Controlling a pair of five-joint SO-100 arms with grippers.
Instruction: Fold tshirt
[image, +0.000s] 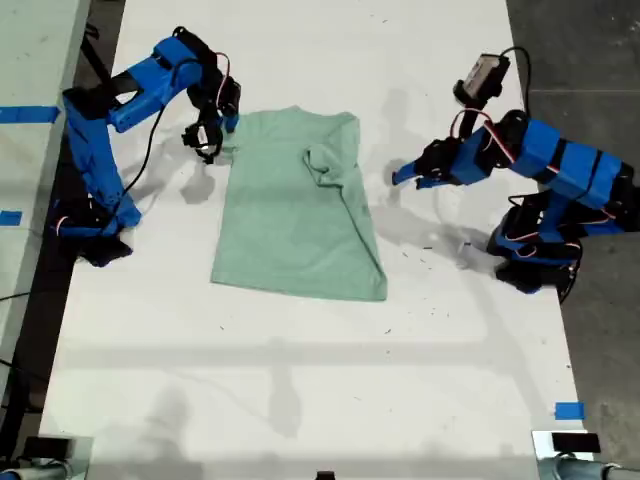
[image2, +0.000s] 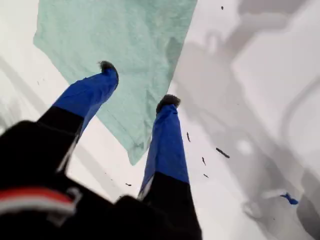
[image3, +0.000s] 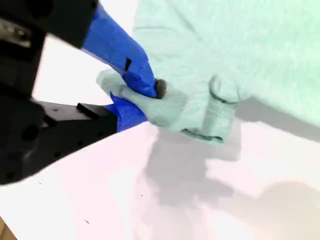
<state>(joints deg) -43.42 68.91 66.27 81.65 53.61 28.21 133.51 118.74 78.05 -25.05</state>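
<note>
White counter (image: 300, 380), mint tshirt (image: 290, 215) lying mid-counter w/ one sleeve folded in, my second claw (image3: 137, 97) clenched on a bunched tshirt sleeve at its edge, my first claw (image2: 137, 87) spread wide, empty, hovering just beside the tshirt.

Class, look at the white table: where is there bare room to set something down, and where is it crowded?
Bare: the wide strip of table below the tshirt in the exterior view. Crowded: beside the shirt, where my second gripper pinches its edge and my first gripper hangs open.
</note>
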